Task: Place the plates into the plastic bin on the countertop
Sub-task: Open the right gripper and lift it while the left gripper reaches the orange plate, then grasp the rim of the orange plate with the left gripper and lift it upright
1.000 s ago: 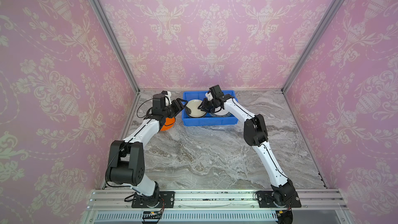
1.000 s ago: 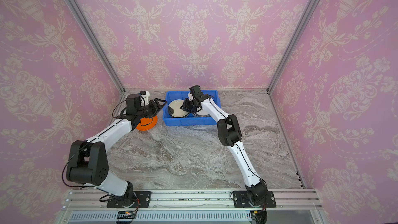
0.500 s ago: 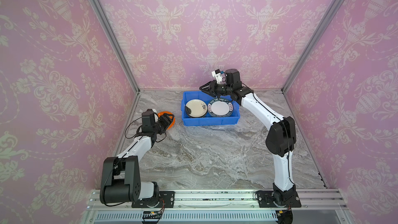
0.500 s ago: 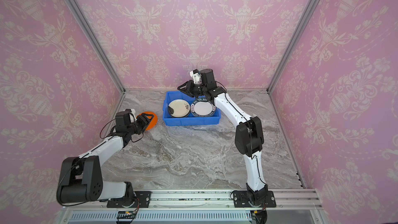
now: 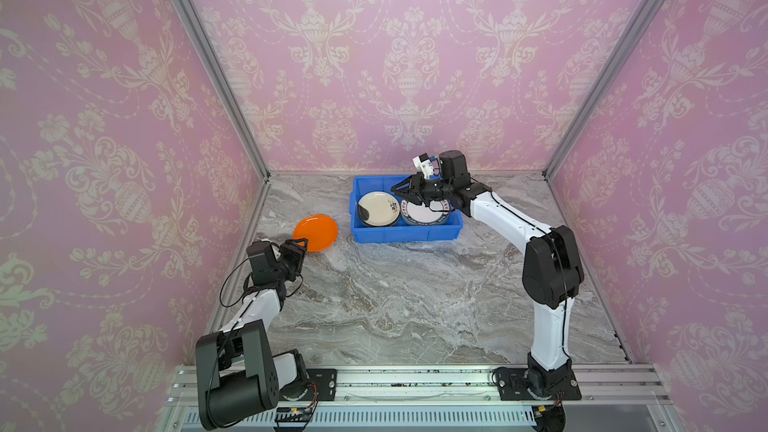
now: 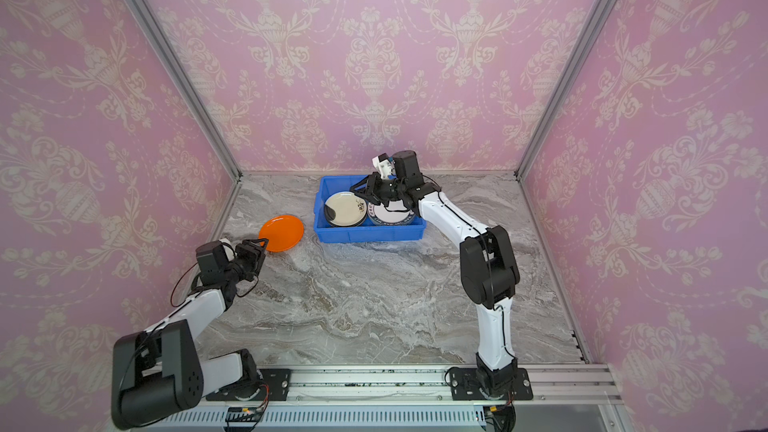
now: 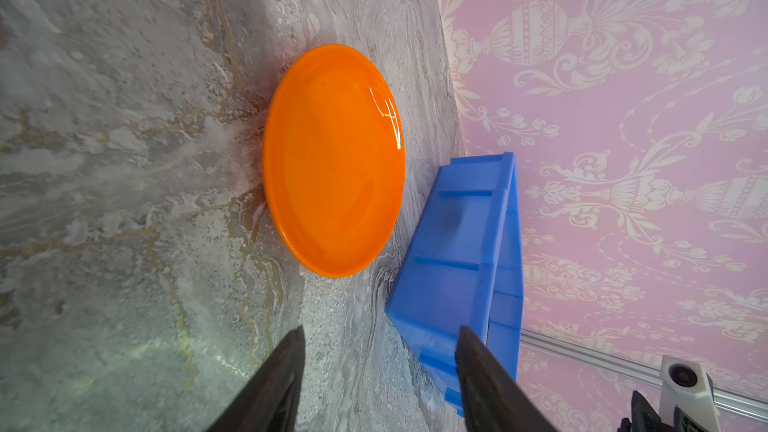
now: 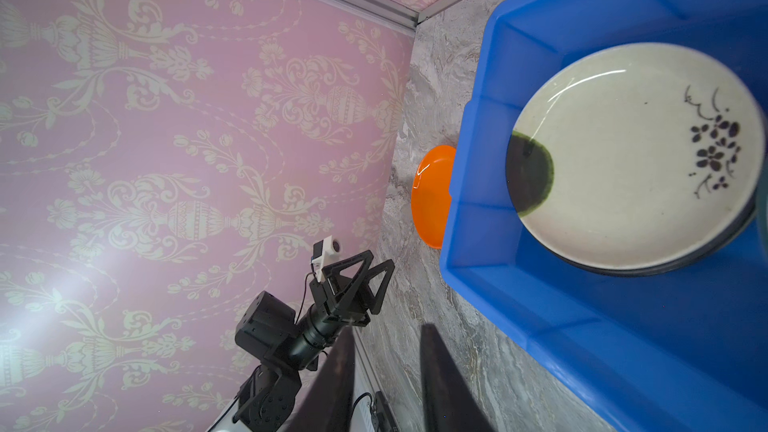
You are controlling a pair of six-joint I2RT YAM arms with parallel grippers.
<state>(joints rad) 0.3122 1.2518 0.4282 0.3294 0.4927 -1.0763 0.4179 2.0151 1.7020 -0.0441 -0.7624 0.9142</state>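
Grey marble countertop (image 5: 415, 305) bearing blue plastic bin (image 5: 405, 235) near the back wall, cream floral plate (image 5: 376, 207) and teal-rimmed white plate (image 5: 424, 217) side by side inside; orange plate (image 5: 318, 231) flat on the marble just left of the bin; left gripper (image 7: 380, 332) parted and empty, near the orange plate's rim; right gripper (image 8: 386, 330) narrowly parted, empty, above the bin.

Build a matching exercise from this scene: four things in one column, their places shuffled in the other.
Things:
1. orange plate
2. cream floral plate
3. teal-rimmed plate
4. left gripper

Places, as seen in both top views:
A. right half of the plastic bin, partly hidden by the right gripper
B. low over the countertop, jaws open, facing the orange plate
C. flat on the countertop, left of the bin
D. left half of the bin, atop a stack

Pairs: 1-C, 2-D, 3-A, 4-B.
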